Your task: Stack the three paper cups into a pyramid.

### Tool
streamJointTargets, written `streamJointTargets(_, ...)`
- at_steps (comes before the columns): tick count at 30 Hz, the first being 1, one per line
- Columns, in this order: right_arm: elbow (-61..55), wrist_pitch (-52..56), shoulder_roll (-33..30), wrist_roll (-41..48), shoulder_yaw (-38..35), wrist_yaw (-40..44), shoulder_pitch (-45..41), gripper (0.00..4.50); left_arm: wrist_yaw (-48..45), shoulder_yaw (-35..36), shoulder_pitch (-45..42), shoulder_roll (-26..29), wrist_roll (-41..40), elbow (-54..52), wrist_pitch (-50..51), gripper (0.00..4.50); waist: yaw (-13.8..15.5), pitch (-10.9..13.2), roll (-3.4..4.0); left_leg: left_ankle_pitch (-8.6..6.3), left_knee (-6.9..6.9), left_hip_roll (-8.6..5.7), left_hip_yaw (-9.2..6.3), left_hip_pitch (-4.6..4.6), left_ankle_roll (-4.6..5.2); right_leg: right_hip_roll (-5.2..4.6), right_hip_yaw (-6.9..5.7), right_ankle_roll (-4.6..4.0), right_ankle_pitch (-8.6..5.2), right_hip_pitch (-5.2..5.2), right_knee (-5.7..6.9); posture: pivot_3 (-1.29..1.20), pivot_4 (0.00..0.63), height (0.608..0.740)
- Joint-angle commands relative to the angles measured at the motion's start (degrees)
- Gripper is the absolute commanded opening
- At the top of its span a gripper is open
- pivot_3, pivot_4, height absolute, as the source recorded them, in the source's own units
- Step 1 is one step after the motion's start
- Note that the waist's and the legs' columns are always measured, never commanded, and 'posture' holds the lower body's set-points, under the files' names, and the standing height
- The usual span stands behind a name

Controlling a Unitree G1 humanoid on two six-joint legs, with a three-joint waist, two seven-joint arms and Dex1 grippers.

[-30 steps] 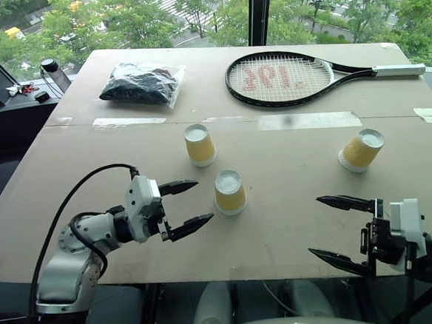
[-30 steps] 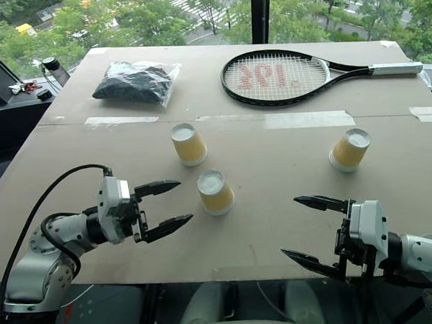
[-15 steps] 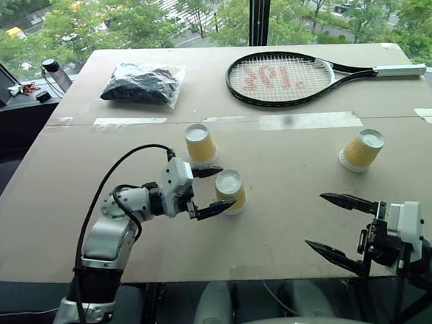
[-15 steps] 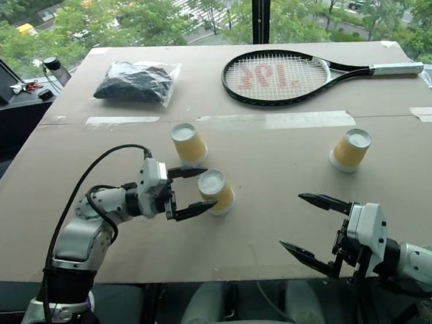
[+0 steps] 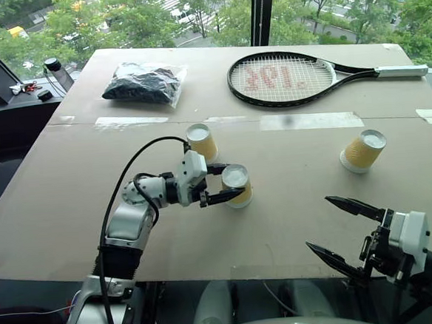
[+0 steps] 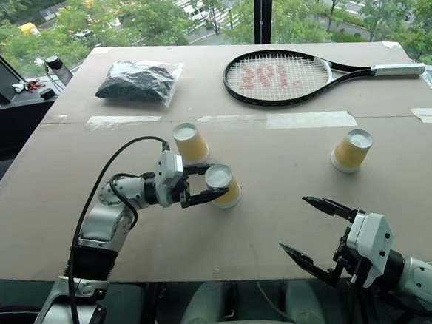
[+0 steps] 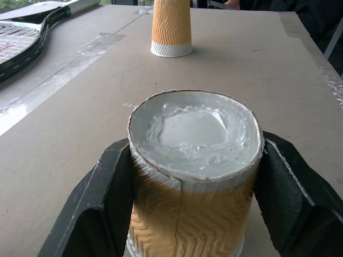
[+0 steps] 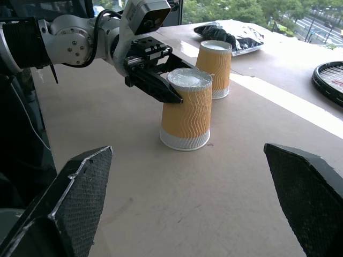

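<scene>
At the near edge of the bench, toward its right corner, I see the right gripper with its two fingers spread wide and nothing between them; it hangs clear of the surface and of every cup.

Further in, left of centre, the left gripper reaches in from the left side. In the left wrist view its fingers lie against both sides of the near cup, high on its wall just below the top. From the right wrist view I read this cup as standing upside down, white rim on the bench, white base up. I read the gripper as closed on it.

Just beyond, toward the far-left, the second cup stands upside down as well, close to the near cup but apart from it.

The third cup stands near the right edge, well apart from the other two, also inverted. No cup rests on another.

Across the middle runs a line of tape. Beyond it, a racket lies toward the far-right corner, handle pointing to the right edge, and a bag of dark material lies toward the far-left corner.
</scene>
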Motion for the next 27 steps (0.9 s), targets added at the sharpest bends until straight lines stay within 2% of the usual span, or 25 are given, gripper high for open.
streamJointTargets(1, -2.38, -0.99, 0.34, -0.39, -0.15, -1.14, -0.07, 4.5, 1.16, -0.11, -3.41, -1.48, 1.4, 1.7, -1.67, 3.01, 0.01, 0.0, 0.0, 0.0, 0.0, 0.0, 0.0, -0.01, 0.0, 0.0, -0.01, 0.0, 0.0, -0.01, 0.0, 0.0, 0.15, 0.74)
streamJointTargets(12, -0.91, -2.95, 2.34, -3.23, 0.54, -2.9, 0.78, 4.5, 8.35, -2.91, -15.67, -11.2, 6.22, 11.36, 1.69, 3.01, -0.12, 0.02, -0.03, 0.0, 0.03, -0.06, -0.03, -0.06, 0.0, 0.01, -0.06, 0.02, 0.0, -0.01, -0.01, 0.0, 0.15, 0.74)
streamJointTargets(19, 2.44, -6.51, 5.27, -3.53, -3.31, -3.65, 5.59, 4.5, 9.85, -4.3, -17.79, -14.2, 8.39, 14.43, 1.85, 3.01, 0.02, 0.02, -0.03, 0.0, 0.01, -0.05, -0.08, -0.06, 0.0, 0.04, -0.03, 0.02, 0.0, -0.03, -0.01, 0.0, 0.15, 0.74)
streamJointTargets(27, 4.55, -8.02, 5.64, -3.18, -5.59, -3.55, 6.97, 4.5, 10.44, -4.73, -17.73, -16.14, 8.65, 13.24, 3.41, 3.01, 0.0, 0.02, -0.03, 0.0, 0.01, -0.05, -0.09, -0.06, 0.0, 0.04, -0.04, 0.02, -0.01, -0.03, -0.01, 0.0, 0.15, 0.74)
